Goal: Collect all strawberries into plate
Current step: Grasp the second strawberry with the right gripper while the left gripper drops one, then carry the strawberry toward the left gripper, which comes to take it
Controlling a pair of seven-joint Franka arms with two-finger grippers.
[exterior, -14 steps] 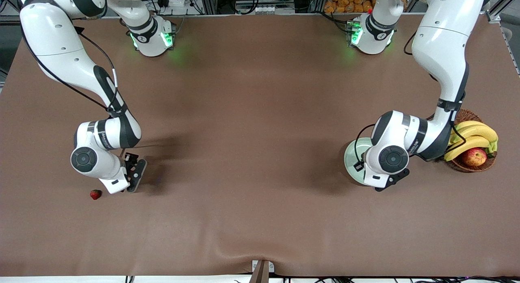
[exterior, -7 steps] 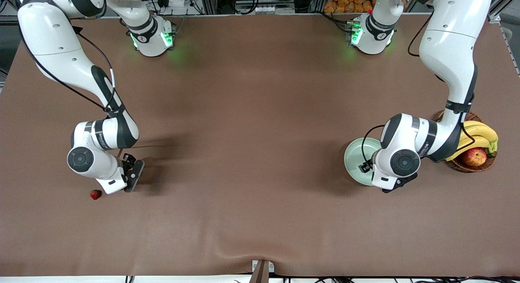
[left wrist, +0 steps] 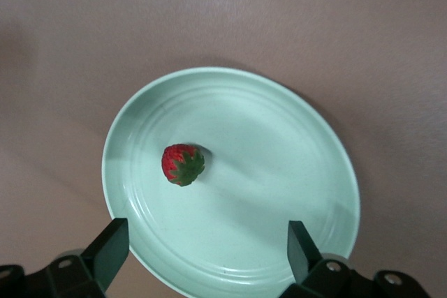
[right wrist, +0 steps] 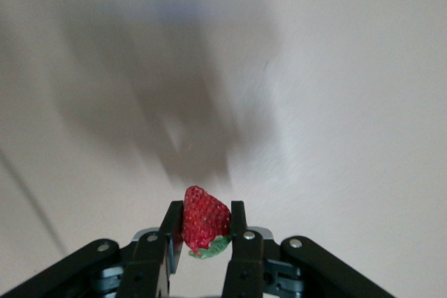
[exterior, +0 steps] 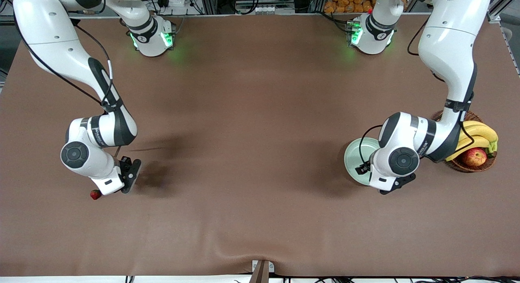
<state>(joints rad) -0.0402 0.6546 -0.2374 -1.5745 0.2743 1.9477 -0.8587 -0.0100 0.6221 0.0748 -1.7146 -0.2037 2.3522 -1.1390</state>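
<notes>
Right claw (right wrist: pixel 202 242) pinching strawberry (right wrist: pixel 204 220) at worktop level, right arm's end | left claw (left wrist: pixel 202 252) spread over mint plate (left wrist: pixel 293 172), one berry (left wrist: pixel 183 164) in it | fruit likely light, soft, bruisable: gentle grip across sides | third berry on table by right claw

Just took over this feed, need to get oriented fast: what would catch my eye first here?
The right gripper, toward the right arm's end of the table, is shut on a strawberry. The left gripper hangs open over the mint-green plate, where a strawberry lies. Beside the plate sits a wicker basket of bananas and an apple.
</notes>
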